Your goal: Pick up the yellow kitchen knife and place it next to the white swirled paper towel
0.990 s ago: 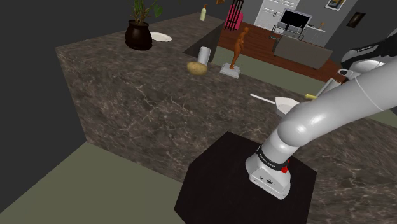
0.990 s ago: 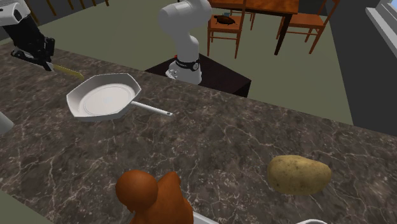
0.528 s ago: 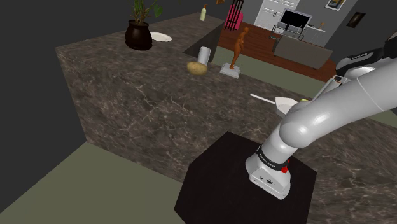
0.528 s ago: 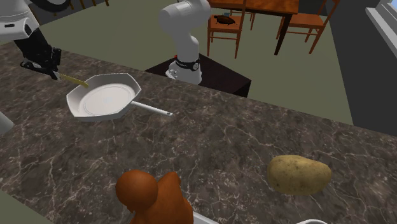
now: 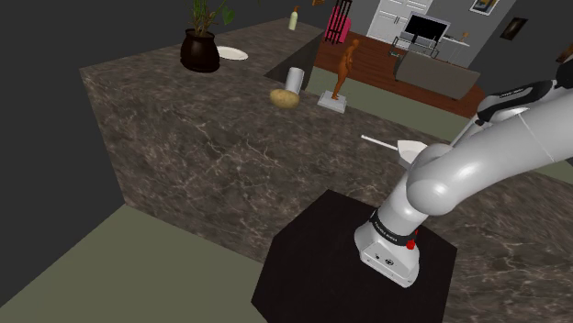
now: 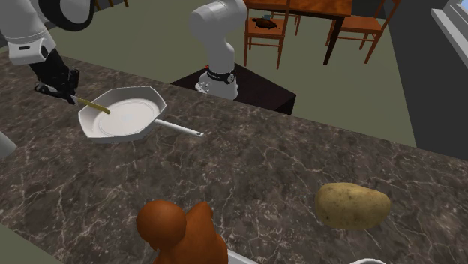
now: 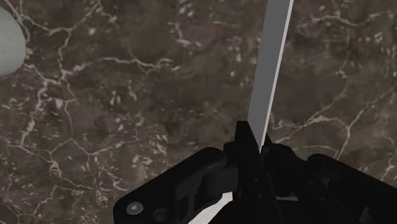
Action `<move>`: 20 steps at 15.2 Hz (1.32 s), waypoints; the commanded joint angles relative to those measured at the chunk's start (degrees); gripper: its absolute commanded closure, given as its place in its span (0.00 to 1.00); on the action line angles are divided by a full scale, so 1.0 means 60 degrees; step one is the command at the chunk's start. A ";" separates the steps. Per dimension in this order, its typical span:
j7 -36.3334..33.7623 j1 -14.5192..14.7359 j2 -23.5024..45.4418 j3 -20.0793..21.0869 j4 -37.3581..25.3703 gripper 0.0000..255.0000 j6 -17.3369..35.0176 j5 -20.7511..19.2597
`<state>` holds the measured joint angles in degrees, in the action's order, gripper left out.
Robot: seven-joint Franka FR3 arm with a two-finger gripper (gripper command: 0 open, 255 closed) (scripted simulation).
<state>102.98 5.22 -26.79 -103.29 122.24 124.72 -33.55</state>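
My gripper (image 6: 58, 84) is shut on the yellow knife (image 6: 93, 104), holding it above the dark marble counter (image 6: 262, 165). The knife's free end reaches over the rim of the white pan (image 6: 124, 116). In the wrist view the grey blade (image 7: 270, 63) runs straight out from between the black fingers (image 7: 244, 141), with my gripper (image 7: 257, 145) closed around its base. The white swirled paper towel (image 7: 9, 39) lies off to the side of the blade, some way from it. A white shape (image 6: 4, 144) at the second exterior view's left edge may be the same towel.
The pan's handle (image 6: 182, 129) points toward the second exterior view's right. A potato (image 6: 352, 205) and an orange figurine (image 6: 180, 234) stand near that view's front. In the shoulder view a potted plant (image 5: 199, 48), a plate (image 5: 231, 53) and a white cylinder (image 5: 294, 80) sit farther off.
My gripper has carried the knife down and toward the second exterior view's right, from beside the pan to over the pan's rim. The arm has swung with it.
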 commanded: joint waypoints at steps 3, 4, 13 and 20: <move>-0.0234 0.0448 -0.0232 -0.0548 0.0127 1.00 0.0339 -0.0364; -0.0235 0.0447 -0.0233 -0.0547 0.0128 1.00 0.0339 -0.0365; -0.0235 0.0447 -0.0234 -0.0547 0.0127 0.00 0.0338 -0.0366; 0.0308 -0.0675 0.0342 0.0839 -0.0211 0.00 -0.0503 0.0527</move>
<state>104.40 1.97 -25.26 -99.74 121.83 123.05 -31.45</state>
